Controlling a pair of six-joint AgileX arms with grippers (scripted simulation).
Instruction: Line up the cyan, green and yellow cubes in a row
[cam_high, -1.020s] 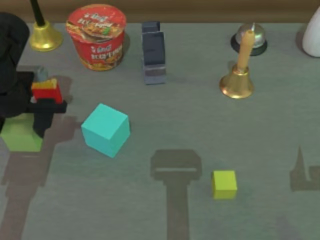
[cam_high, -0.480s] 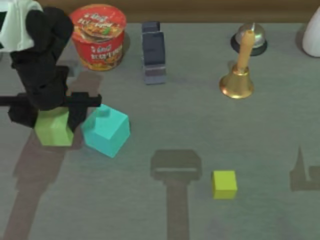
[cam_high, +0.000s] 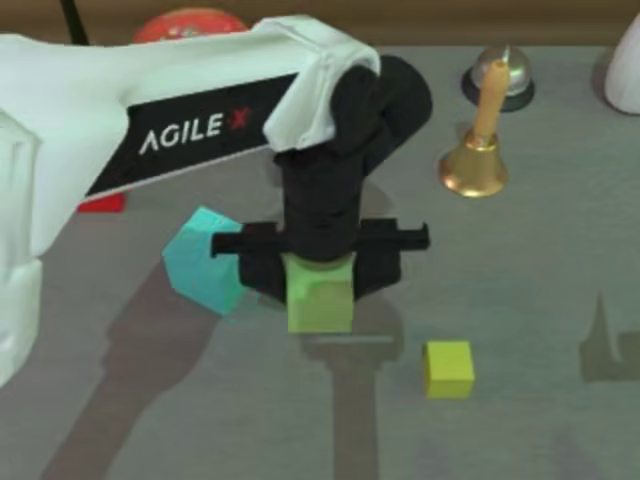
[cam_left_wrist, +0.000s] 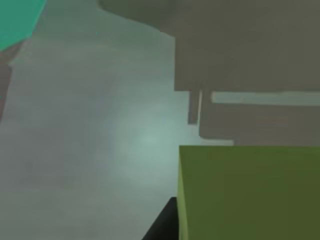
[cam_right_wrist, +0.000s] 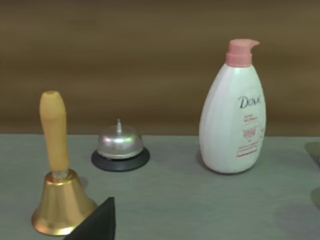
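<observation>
My left gripper (cam_high: 320, 285) is shut on the light green cube (cam_high: 320, 303), which sits near the table's middle, just right of the turquoise-cyan cube (cam_high: 200, 265). The arm reaches in from the left and covers part of the cyan cube. In the left wrist view the green cube (cam_left_wrist: 250, 195) fills the near corner beside a dark finger (cam_left_wrist: 162, 225), and a corner of the cyan cube (cam_left_wrist: 15, 20) shows farther off. The small yellow cube (cam_high: 448, 368) lies apart, to the right and nearer the front. My right gripper (cam_right_wrist: 97, 225) shows only as a dark edge in its wrist view.
A gold hand bell (cam_high: 475, 150), a silver call bell (cam_high: 500, 75) and a white lotion bottle (cam_high: 625, 60) stand at the back right. The red noodle cup (cam_high: 190, 20) and the red fries box (cam_high: 100, 203) peek out from behind my left arm.
My left gripper has carried the green cube from the left edge rightward past the cyan cube to the table's middle. The cyan and yellow cubes have stayed put.
</observation>
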